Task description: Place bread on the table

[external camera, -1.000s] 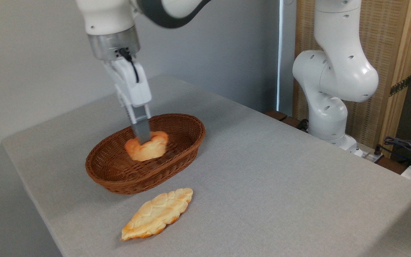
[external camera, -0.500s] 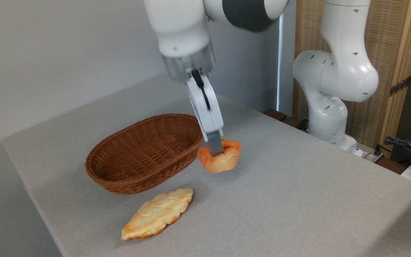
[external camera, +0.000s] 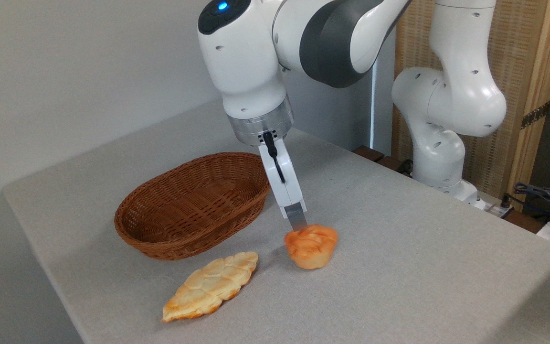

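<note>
Lowered from mid-air, bread (external camera: pixel 311 246) sits upright on table (external camera: pixel 399 248) — fingers (external camera: pixel 298 222) touching its top, grip unclear.

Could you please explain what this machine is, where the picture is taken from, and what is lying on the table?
This is a white jointed robot arm bolted beside a grey-covered table, seen by one fixed camera looking down from a front corner. At the arm's tip is a two-finger gripper. Its tip touches the top edge of a small muffin-shaped bun, which appears to sit on the table; whether the fingers are clamped on the bun cannot be told from this angle. To the picture's left stands an oval wicker basket with nothing visible inside. In front of it lies a flat leaf-shaped bread.
</note>
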You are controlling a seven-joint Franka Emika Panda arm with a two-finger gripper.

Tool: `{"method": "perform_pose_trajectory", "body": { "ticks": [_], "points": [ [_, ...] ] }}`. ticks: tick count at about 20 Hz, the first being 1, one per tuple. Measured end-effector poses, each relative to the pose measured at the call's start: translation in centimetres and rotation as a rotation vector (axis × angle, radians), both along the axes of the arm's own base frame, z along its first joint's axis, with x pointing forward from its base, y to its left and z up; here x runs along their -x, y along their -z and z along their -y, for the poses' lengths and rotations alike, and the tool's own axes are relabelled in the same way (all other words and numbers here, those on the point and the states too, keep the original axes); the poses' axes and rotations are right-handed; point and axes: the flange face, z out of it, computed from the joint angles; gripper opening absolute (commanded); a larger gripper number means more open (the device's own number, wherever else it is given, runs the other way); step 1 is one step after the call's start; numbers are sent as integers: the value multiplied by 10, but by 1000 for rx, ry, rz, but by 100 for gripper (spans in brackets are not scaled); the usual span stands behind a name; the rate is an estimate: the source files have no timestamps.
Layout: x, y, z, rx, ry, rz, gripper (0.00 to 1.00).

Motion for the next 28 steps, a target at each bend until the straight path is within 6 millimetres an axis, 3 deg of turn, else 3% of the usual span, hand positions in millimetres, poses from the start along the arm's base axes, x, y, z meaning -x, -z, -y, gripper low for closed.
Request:
{"method": "perform_pose_trajectory", "body": {
  "ticks": [6,11,14,16,20,22,28],
  "points": [
    [-4,-10,0,-1,-1,25,100],
    [-18,-69,3,-16,-163,139,100],
    [-24,-100,23,-25,-329,189,100],
    [-27,-119,34,-3,-420,213,100],
    [-44,-149,38,36,-540,255,100],
    [-53,-153,38,37,-553,264,100],
    [-62,-135,53,17,-528,218,100]
  ]
}}
